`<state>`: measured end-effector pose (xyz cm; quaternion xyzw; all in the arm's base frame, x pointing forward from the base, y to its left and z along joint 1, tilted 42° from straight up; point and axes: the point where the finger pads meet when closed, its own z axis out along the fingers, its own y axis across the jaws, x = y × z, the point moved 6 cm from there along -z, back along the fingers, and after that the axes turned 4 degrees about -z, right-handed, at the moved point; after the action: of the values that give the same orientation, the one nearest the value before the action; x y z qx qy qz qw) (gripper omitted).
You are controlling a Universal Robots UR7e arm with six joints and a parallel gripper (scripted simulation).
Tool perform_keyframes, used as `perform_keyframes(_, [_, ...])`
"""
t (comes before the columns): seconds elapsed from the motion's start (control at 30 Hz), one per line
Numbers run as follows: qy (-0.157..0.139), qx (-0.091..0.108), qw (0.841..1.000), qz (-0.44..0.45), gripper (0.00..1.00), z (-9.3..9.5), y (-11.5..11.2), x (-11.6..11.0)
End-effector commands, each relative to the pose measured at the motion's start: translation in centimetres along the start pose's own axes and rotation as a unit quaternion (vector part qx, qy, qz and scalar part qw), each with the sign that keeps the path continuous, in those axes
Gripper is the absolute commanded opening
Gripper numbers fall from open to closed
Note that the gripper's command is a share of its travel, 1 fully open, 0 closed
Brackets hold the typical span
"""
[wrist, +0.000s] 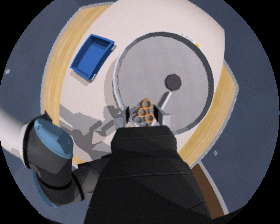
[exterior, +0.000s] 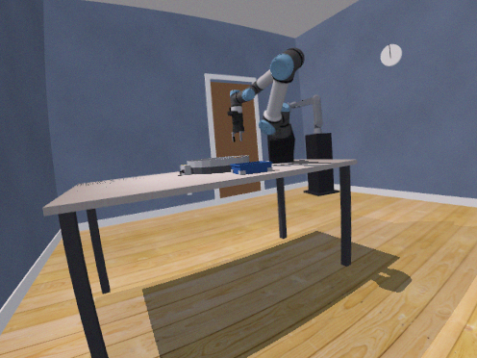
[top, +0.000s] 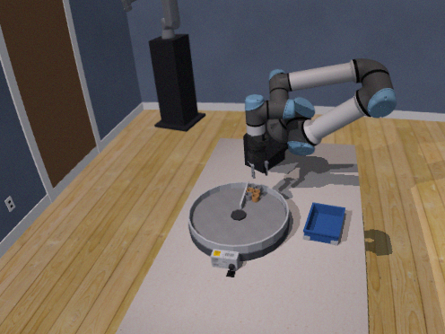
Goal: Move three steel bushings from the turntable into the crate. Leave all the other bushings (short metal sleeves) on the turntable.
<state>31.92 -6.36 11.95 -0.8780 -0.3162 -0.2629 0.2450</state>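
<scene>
The grey turntable (top: 211,210) (exterior: 212,166) (wrist: 145,60) holds a tight cluster of short sleeves near its rim on the robot's side. Several are orange-brown bushings (top: 255,198) (wrist: 150,118). Beside them are grey, steel-looking bushings (wrist: 138,120), small and partly unclear in the wrist view; their exact number cannot be told. The blue crate (top: 325,224) (exterior: 251,167) (wrist: 93,55) stands beside the turntable, and no bushing shows in it. My gripper (top: 260,174) (exterior: 238,140) (wrist: 141,110) is open and empty, pointing down, well above the cluster. In the wrist view the cluster shows between and beyond its fingertips.
A thin light divider (top: 243,196) (wrist: 164,102) runs from near the dark hub (top: 238,215) (wrist: 173,82) towards the rim, close beside the cluster. The turntable has a raised rim. A small white box (top: 224,259) stands at its front. Another arm on a black pedestal (top: 176,80) (exterior: 319,160) stands away from the table.
</scene>
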Motion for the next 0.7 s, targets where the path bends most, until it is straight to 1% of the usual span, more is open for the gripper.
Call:
perform_keyframes(0.0, [0.0, 0.0, 1.0, 0.0, 1.0, 0.0, 0.0, 0.0])
perform_keyframes(0.33, [0.0, 0.0, 1.0, 0.0, 1.0, 0.0, 0.0, 0.0])
perform_keyframes(0.5, [0.0, -0.001, 1.0, 0.0, 1.0, 0.1, 1.6, -1.3])
perform_keyframes(0.67, [0.0, -0.001, 1.0, 0.0, 1.0, 0.1, 1.6, -1.3])
